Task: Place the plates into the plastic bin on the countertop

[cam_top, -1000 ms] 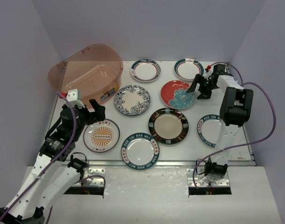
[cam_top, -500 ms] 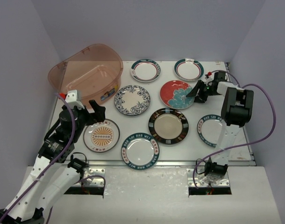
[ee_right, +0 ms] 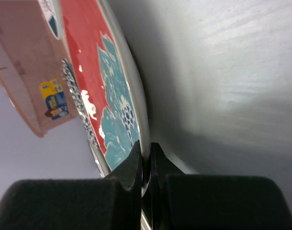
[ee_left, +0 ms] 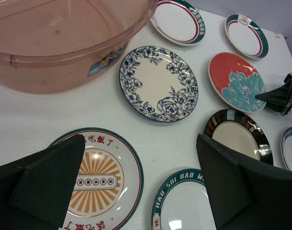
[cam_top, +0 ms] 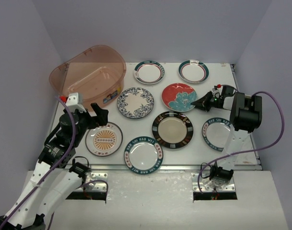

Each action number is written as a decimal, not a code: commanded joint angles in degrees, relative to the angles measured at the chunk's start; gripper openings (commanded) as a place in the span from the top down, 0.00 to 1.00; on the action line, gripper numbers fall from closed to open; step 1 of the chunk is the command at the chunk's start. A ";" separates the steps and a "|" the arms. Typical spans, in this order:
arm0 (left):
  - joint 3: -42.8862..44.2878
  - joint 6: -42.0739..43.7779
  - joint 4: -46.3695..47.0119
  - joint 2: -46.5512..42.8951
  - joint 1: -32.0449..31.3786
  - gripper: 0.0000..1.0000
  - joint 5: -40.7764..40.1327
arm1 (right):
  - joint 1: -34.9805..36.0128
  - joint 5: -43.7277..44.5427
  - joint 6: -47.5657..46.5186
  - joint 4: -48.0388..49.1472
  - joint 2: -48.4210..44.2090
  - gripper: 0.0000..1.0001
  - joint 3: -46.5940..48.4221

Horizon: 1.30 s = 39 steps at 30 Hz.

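Observation:
My right gripper is shut on the right rim of the red plate with the blue flower. In the right wrist view its fingertips pinch that rim, and the red plate stands edge-on before me. My left gripper hangs open over the orange sunburst plate, holding nothing; in the left wrist view the gripper spans that plate and a teal-lettered plate. The pinkish plastic bin stands at the back left of the white countertop with no plate in it.
Other plates lie flat: two teal-red banded ones at the back, blue floral, black-gold, teal-lettered ones near the front. Grey walls enclose the table on three sides.

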 commanded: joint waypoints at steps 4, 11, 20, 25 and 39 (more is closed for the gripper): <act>1.09 -4.37 6.43 2.53 -0.41 0.00 11.65 | -0.31 -7.73 23.81 35.76 -13.53 1.00 -12.61; -0.64 -10.25 17.57 7.42 -0.41 0.00 23.38 | 0.80 -11.01 34.35 53.01 -19.09 1.00 -19.02; 2.35 -17.53 37.33 27.99 -0.41 0.00 36.01 | 6.52 -12.72 34.34 54.18 -35.68 1.00 -30.72; 8.15 -17.97 40.67 39.73 -0.50 0.06 41.35 | 12.50 -10.99 26.22 40.86 -43.46 1.00 -29.89; 10.86 -19.05 43.97 43.25 -0.38 1.00 42.95 | 19.41 -7.98 20.39 29.33 -47.93 0.99 -26.52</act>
